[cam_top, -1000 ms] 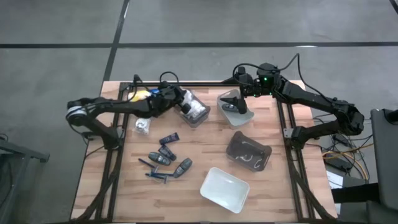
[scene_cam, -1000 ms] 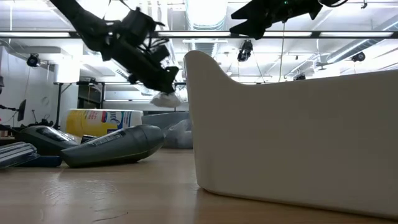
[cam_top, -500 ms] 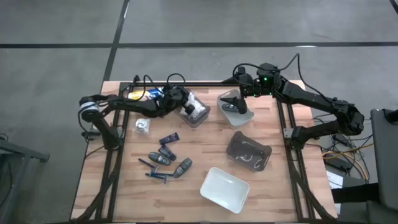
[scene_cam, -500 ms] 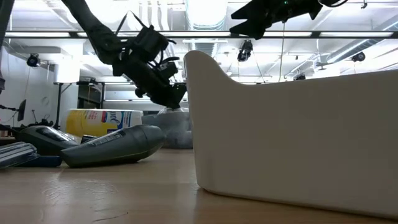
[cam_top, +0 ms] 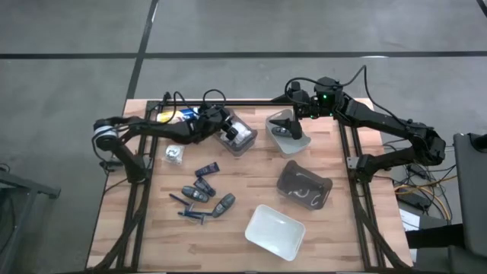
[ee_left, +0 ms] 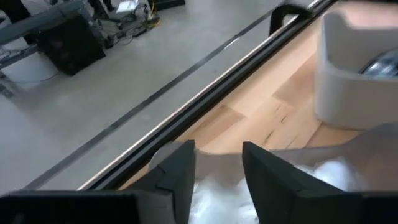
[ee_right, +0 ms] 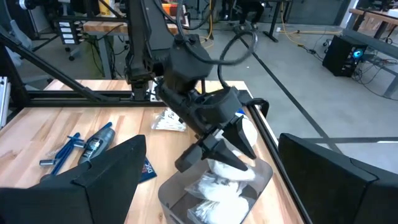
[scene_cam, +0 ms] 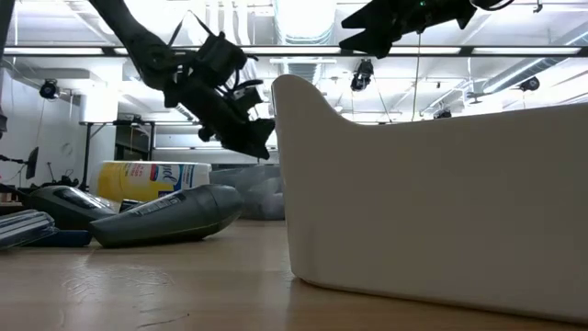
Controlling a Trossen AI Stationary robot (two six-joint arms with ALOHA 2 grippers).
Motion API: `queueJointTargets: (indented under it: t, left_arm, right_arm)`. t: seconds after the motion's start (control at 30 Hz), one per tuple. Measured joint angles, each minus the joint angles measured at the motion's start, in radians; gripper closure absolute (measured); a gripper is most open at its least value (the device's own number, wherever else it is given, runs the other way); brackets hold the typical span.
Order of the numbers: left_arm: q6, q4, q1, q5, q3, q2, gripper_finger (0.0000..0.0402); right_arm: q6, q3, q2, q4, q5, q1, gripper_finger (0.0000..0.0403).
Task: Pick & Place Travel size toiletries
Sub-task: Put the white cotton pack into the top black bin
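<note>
White packets (ee_right: 219, 186) lie heaped in the clear bin (cam_top: 237, 135) near the table's far edge, and my left gripper (ee_right: 219, 146) hangs just above them with fingers (ee_left: 177, 174) spread and nothing between them. More toiletries wait on the bare wood nearer the front — a cluster of grey-blue oblong pieces (cam_top: 205, 194) and thin blue sticks (cam_top: 190, 215), plus one small white packet (cam_top: 174, 154) to the side. My right gripper (cam_top: 283, 124) waits over the pale bin (cam_top: 289, 137) at the far edge — fingers parted, empty.
</note>
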State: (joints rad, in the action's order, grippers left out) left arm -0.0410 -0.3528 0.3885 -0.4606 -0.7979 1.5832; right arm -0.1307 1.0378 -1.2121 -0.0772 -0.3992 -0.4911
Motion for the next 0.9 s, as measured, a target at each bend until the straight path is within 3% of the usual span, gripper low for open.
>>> queueJointTargets:
  t: [0.53,0.9]
  left_arm:
    - [0.022,0.067,-0.063,0.0,0.017,-0.161,0.0248]
    - [0.005,0.259,-0.123,0.0,0.072,-0.324,0.0248]
  right_arm:
    - [0.0,0.0,0.0,0.0,0.0,0.0,0.0039]
    - [0.0,0.0,0.0,0.0,0.0,0.0,0.0039]
